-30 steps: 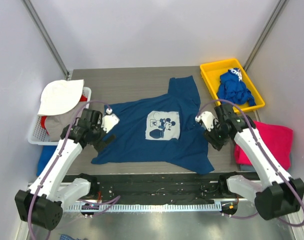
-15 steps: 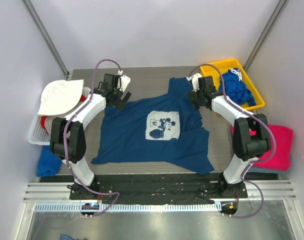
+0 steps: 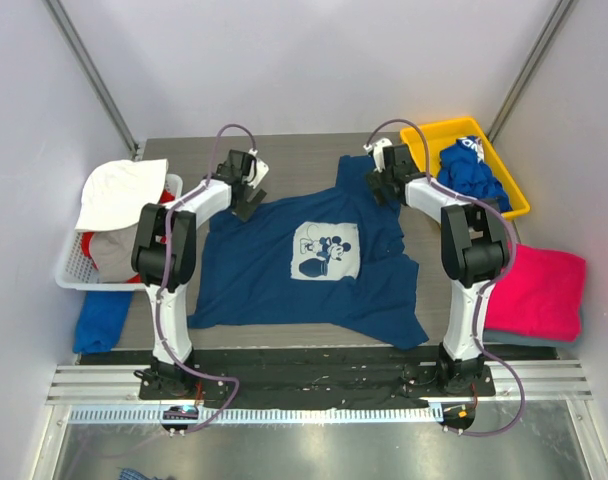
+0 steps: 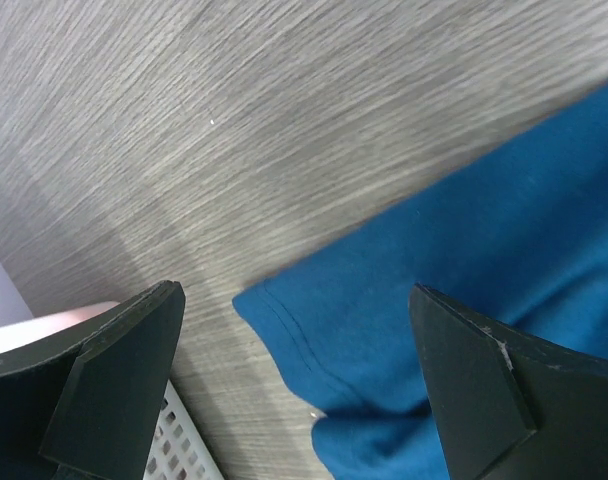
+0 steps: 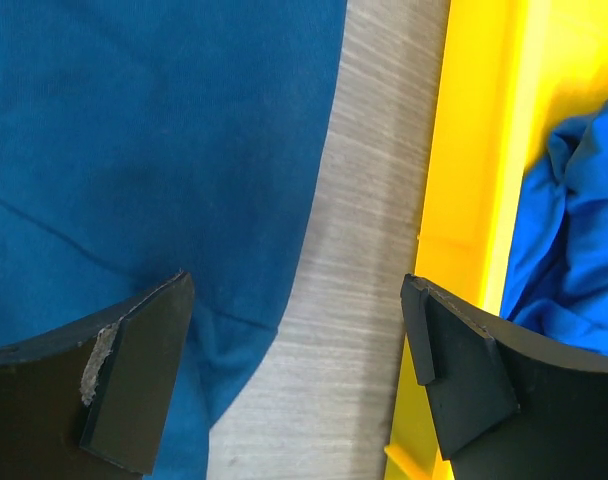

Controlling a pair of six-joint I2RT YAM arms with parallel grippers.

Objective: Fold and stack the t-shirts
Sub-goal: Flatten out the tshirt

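Navy cotton t-shirt with a white square cartoon-mouse print (image 3: 284,275) lies spread, print up, in the middle of the grey wood-grain table (image 3: 294,150). The left gripper (image 4: 294,300) hangs over its far left corner, fingers wide apart and empty. The right gripper (image 5: 294,285) hangs over the shirt's far right edge, just beside the yellow plastic tray (image 3: 421,140), fingers also apart and empty. A crumpled royal-blue t-shirt (image 3: 469,175) sits in that tray; a magenta-pink t-shirt (image 3: 544,290) lies at the right
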